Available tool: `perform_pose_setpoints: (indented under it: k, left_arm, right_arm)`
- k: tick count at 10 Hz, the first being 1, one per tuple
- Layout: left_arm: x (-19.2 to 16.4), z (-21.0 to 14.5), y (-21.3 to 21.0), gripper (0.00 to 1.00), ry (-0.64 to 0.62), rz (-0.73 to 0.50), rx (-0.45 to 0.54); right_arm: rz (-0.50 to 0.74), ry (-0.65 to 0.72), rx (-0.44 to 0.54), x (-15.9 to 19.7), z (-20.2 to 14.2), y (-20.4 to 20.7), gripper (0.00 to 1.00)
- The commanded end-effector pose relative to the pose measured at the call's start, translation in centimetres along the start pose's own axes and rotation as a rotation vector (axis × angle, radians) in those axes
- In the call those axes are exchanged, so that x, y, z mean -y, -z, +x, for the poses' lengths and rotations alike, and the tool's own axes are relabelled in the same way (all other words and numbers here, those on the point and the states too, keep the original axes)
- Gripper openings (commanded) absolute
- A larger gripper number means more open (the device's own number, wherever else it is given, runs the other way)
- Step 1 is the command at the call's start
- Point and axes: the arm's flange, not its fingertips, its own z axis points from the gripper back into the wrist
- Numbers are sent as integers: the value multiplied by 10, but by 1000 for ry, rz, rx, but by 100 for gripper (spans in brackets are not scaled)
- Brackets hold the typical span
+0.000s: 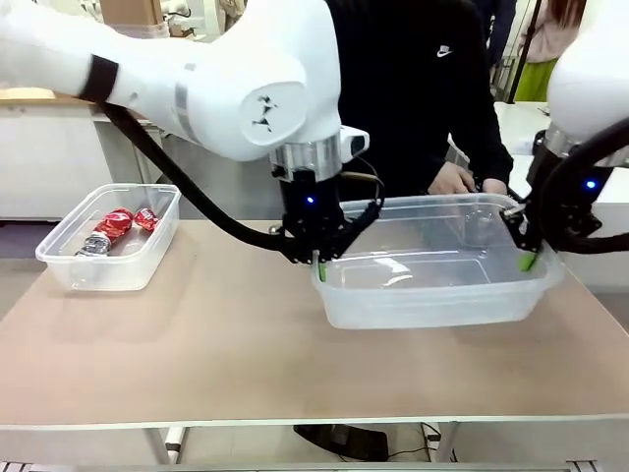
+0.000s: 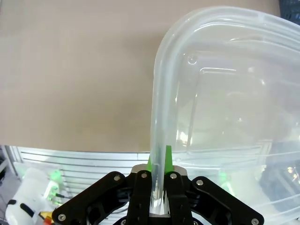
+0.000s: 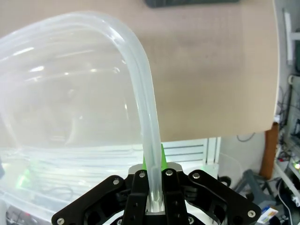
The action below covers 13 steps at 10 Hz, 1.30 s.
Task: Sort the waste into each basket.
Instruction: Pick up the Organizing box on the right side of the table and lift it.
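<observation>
The light brown table (image 1: 197,344) takes up most of the front view. On its right half is the big basket (image 1: 432,307), a clear tub with rounded corners. I see no waste inside it, and I cannot tell if its bottom rests on the table or hangs a little over it. The left gripper (image 1: 319,262) comes down from the thick white arm at the left short end of this basket. It is clenched on the rolled rim there, and in the left wrist view the rim stands straight up between the two green pads (image 2: 167,157), which touch it from both sides. The right gripper (image 1: 529,259) is at the opposite short end and is clamped on the rim in the same way. In the right wrist view the rim curves up and away from between its pads (image 3: 161,158). Behind the far wall of the big basket a person in a black top stands, with both hands (image 1: 452,180) just behind the far rim. The small basket (image 1: 61,267) is at the left side of the table, well apart from the big one, and no gripper touches it. Inside it lie the red-and-silver cans (image 1: 115,224), close together near its far end.
</observation>
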Motion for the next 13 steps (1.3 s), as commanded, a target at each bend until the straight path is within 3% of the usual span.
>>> perform_pose_setpoints:
  k: [1,2,3,6,7,9,11,13]
  left_arm:
    - [5,-2,11,0,4,-3,-6]
    - [0,0,0,4,0,0,0]
    - [-7,5,-30,4,-45,-44,79]
    - [-109,24,-98,4,-228,-50,241]
    - [-148,34,-102,4,-267,-25,255]
    - [-178,31,-85,4,-244,25,228]
    - [-197,25,-62,4,-303,28,213]
    - [-198,29,-43,4,-301,32,226]
  right_arm:
    - [-8,-20,-5,-3,-2,5,0]
    - [0,0,0,0,0,0,3]
    - [-30,-79,4,-38,14,-7,3]
    - [-52,-222,-39,-109,53,2,3]
    - [-18,-204,-23,-135,63,-2,3]
    - [44,-161,31,-160,76,-13,3]
    - [65,-201,-36,-170,77,-6,3]
    - [65,-138,-151,-162,78,7,3]
